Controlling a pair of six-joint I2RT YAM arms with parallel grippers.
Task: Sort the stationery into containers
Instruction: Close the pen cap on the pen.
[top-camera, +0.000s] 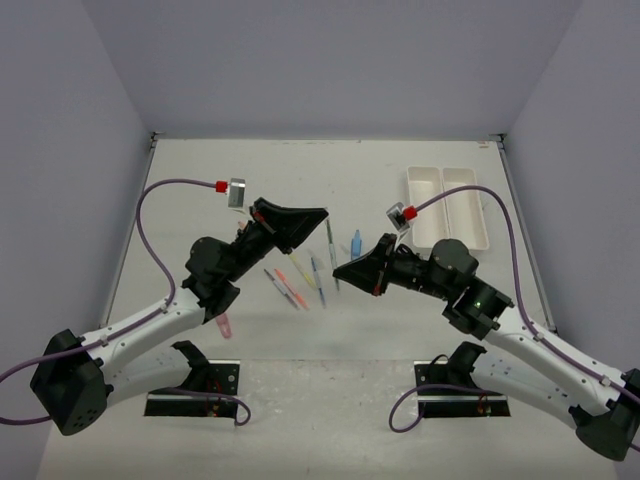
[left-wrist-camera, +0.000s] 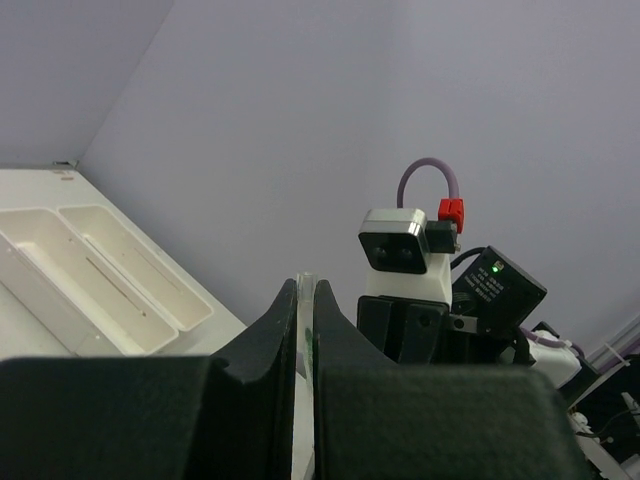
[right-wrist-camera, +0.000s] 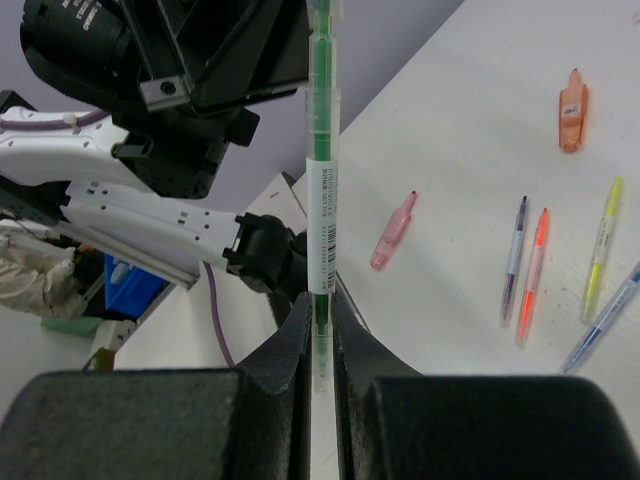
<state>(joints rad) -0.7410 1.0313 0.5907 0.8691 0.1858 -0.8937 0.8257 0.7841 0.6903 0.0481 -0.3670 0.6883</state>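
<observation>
A green pen (right-wrist-camera: 322, 180) with a white barcode label is held in the air at both ends. My left gripper (top-camera: 320, 214) is shut on its clear end (left-wrist-camera: 305, 290). My right gripper (top-camera: 338, 268) is shut on its other end, as the right wrist view (right-wrist-camera: 320, 310) shows. Below on the table lie a purple-grey pen (right-wrist-camera: 514, 260), an orange pen (right-wrist-camera: 532, 272), a yellow pen (right-wrist-camera: 601, 245), a blue pen (right-wrist-camera: 605, 320), a pink marker (right-wrist-camera: 392, 232) and an orange marker (right-wrist-camera: 572, 97). Two white trays (top-camera: 425, 200) (top-camera: 468, 205) stand side by side at the back right, both empty.
A stubby blue marker (top-camera: 355, 243) lies just behind my right gripper. The loose pens (top-camera: 295, 282) lie between the two arms. The pink marker (top-camera: 224, 325) lies near the left arm's base. The trays also show in the left wrist view (left-wrist-camera: 70, 290).
</observation>
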